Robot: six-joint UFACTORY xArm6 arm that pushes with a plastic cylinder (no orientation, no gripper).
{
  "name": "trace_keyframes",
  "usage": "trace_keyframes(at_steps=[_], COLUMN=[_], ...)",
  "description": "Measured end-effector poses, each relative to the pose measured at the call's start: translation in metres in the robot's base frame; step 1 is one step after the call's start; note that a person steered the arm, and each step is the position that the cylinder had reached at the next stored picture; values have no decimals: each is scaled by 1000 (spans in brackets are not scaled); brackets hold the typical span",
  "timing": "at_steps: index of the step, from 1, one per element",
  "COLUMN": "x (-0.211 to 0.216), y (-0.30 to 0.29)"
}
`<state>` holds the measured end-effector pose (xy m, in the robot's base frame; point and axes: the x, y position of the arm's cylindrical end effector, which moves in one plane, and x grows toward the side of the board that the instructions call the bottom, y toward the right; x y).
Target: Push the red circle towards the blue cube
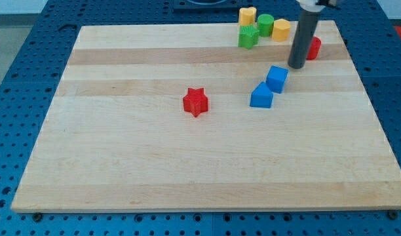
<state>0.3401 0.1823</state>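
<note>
The red circle [313, 48] lies near the board's upper right edge, partly hidden behind my dark rod. My tip [296, 66] rests on the board just left of and below the red circle, touching or nearly touching it. The blue cube [276, 78] sits a little below and to the left of my tip. A second blue block [261, 96], wedge-like in shape, sits against the cube's lower left.
A red star [195, 101] lies near the board's middle. At the view's top, a yellow block [248, 16], a green cylinder [265, 25], a green star [248, 37] and a yellow block [281, 29] cluster together. The wooden board [122, 164] lies on a blue perforated table.
</note>
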Motion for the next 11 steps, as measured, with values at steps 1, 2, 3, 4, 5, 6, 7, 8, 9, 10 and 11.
trace_keyframes(at_steps=[1, 2, 3, 4, 5, 6, 7, 8, 9, 10, 11], x=[24, 44, 59, 49, 14, -33, -75, -79, -69, -42, -22], y=[-13, -38, -38, -6, 59, 124, 134, 102, 37, -30, -70])
